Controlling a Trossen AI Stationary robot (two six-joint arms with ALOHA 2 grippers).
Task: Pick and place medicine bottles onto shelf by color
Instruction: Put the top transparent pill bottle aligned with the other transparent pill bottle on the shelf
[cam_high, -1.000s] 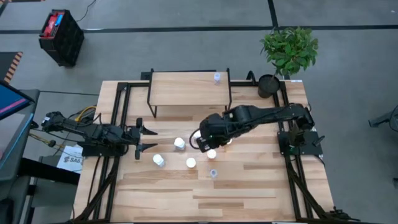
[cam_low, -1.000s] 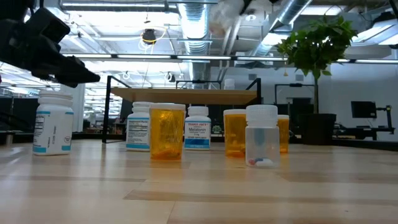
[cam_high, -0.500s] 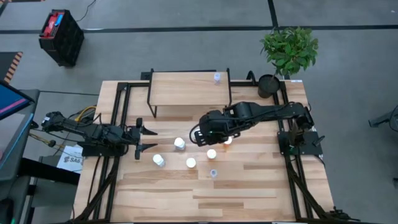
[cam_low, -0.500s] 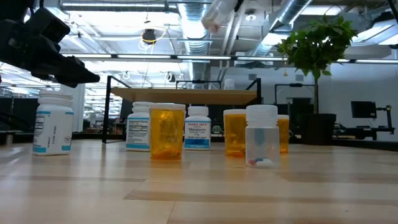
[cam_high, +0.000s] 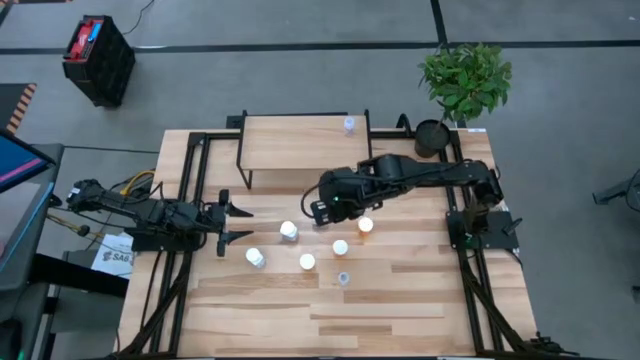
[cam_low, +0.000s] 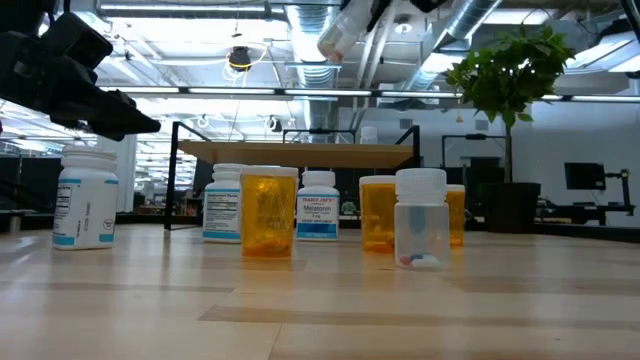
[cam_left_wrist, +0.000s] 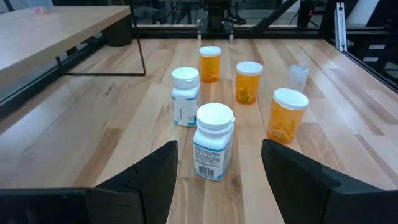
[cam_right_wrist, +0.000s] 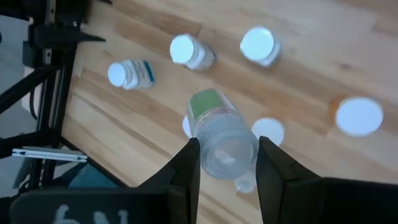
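Observation:
My right gripper (cam_high: 322, 210) is shut on a clear bottle (cam_right_wrist: 219, 134) high above the table, in front of the shelf (cam_high: 300, 140); the bottle also shows at the top of the low view (cam_low: 340, 28). Another clear bottle (cam_high: 348, 125) stands on the shelf's top at its right end. On the table stand three white bottles (cam_high: 288, 231) (cam_high: 255, 257), three orange bottles (cam_high: 365, 225) (cam_high: 340, 247) (cam_high: 307, 262) and one clear bottle (cam_high: 343, 278). My left gripper (cam_high: 238, 223) is open and empty at the table's left, facing the bottles. My right gripper pinches the clear bottle's round wall (cam_right_wrist: 205, 152) between its two fingers (cam_right_wrist: 186, 168), near the end that faces the wrist. The fingers come from above, slanting down. The bottle is lifted clear and tilted, its free end (cam_low: 328, 42) pointing down toward the table's left.
A potted plant (cam_high: 462, 85) stands at the table's far right corner. The shelf's black legs (cam_high: 242, 165) stand on the table's far part. Bare wood lies along the near edge (cam_high: 330, 325).
My right gripper has carried the clear bottle up and toward the table's far edge and the shelf, drifting a little left. The bottle stays tilted in the hold. The bottles on the table have not moved.

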